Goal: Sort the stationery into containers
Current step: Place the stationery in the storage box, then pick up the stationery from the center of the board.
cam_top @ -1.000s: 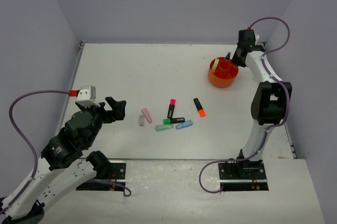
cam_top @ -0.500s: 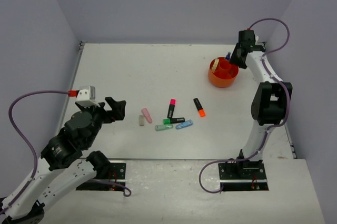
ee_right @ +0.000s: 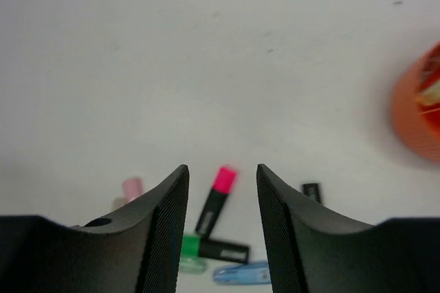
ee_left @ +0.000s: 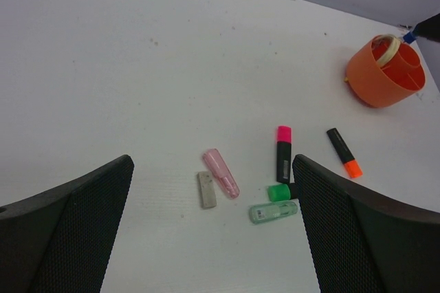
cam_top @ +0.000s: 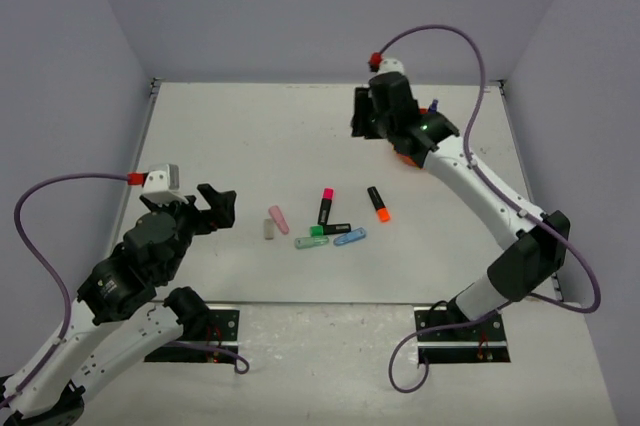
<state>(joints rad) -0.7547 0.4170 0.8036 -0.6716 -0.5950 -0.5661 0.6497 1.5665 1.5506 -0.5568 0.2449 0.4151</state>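
I see the round orange plastic tub (ee_left: pixel 375 83) upright, far right. Lying flat, clustered apart from it: pink highlighter (ee_left: pixel 283 153), orange highlighter (ee_left: pixel 343 153), green highlighter (ee_left: pixel 278 192), pale green clip (ee_left: pixel 273 212), blue clip (cam_top: pixel 349 237), pink eraser (ee_left: pixel 221 173), beige eraser (ee_left: pixel 206 190).

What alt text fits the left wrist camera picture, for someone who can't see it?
On a white table, framed by the open left gripper, lie a pink highlighter, an orange highlighter, a green highlighter, a pale green clip, a pink eraser and a beige eraser. An orange tub stands at the far right.

Robot lab cell: grey walls (cam_top: pixel 300 6) enclosing white table (cam_top: pixel 250 126).
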